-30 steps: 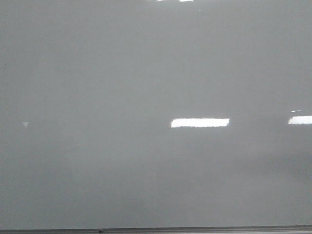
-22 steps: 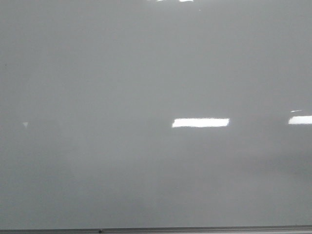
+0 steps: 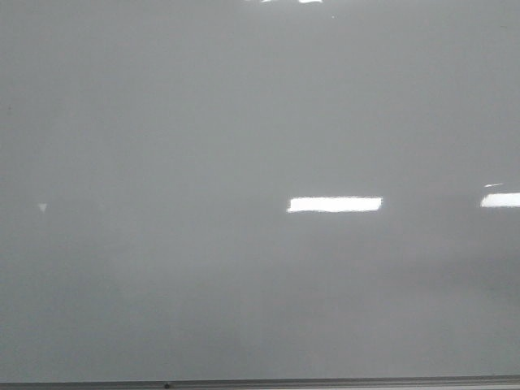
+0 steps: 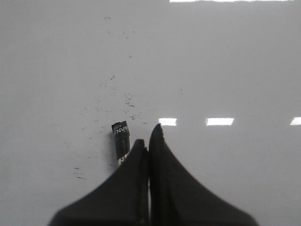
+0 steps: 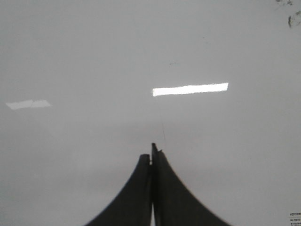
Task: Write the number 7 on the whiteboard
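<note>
The whiteboard [image 3: 244, 122] fills the front view as a glossy pale grey surface, with its thin grey edge strip [image 3: 325, 381] along the bottom. No number 7 shows on it in any view. Neither gripper appears in the front view. In the left wrist view my left gripper [image 4: 148, 141] has its jaws pressed together over the whiteboard [image 4: 225, 70]. A short black marker end [image 4: 121, 136] with white lettering sticks out beside the left finger; the rest of it is hidden behind that finger. In the right wrist view my right gripper [image 5: 151, 153] is shut and empty over the whiteboard [image 5: 70, 56]. A faint thin line [image 5: 161, 122] runs just beyond its fingertips.
Bright rectangular glare patches [image 3: 335, 205] lie on the board. Small dark specks and smudges [image 4: 128, 101] dot the board ahead of the left gripper. A dark scribble [image 5: 294, 18] and a small printed label [image 5: 295, 217] sit at the edges of the right wrist view.
</note>
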Available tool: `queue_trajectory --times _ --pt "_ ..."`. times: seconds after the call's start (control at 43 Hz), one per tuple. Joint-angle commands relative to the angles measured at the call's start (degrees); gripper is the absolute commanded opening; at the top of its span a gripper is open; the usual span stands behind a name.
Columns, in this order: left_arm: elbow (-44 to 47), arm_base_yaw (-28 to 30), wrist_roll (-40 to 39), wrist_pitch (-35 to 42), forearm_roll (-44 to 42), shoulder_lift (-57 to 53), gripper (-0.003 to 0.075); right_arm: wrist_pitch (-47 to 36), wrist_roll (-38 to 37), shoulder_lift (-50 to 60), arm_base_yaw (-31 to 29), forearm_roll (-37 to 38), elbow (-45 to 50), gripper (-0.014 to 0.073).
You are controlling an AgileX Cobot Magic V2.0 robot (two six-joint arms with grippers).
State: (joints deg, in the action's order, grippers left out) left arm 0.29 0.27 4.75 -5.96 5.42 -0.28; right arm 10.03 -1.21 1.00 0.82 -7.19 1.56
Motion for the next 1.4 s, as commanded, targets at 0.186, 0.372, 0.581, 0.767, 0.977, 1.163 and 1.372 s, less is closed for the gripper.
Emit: queue_trajectory --times 0.186,0.372,0.581,0.767,0.977,1.163,1.372 --pt "0.2 0.1 -0.6 4.4 0.1 -0.9 -0.002 -4.1 0.1 0.7 0.0 0.6 -0.3 -0.0069" --pt "0.2 0.1 -0.6 4.4 0.1 -0.9 -0.002 -4.1 0.1 0.7 0.0 0.6 -0.3 -0.0069" --pt "0.2 0.1 -0.6 8.5 0.1 -0.9 -0.002 -5.8 0.1 0.7 0.0 0.2 -0.3 -0.0069" --pt "-5.8 0.1 -0.6 16.0 0.9 -0.4 -0.002 -8.6 0.1 0.7 0.0 0.0 -7.1 -0.0068" --pt "-20.6 0.1 -0.6 1.0 -1.2 8.1 -0.002 3.8 0.1 -5.3 0.0 0.0 -22.4 -0.0068" --pt "-26.8 0.1 -0.6 -5.3 -1.2 23.0 -0.002 6.7 0.2 -17.2 0.0 0.8 -29.3 -0.0068" --pt "-27.3 0.1 -0.6 -2.7 -1.1 29.9 0.0045 7.7 0.2 -22.2 0.0 0.8 -29.5 -0.0037"
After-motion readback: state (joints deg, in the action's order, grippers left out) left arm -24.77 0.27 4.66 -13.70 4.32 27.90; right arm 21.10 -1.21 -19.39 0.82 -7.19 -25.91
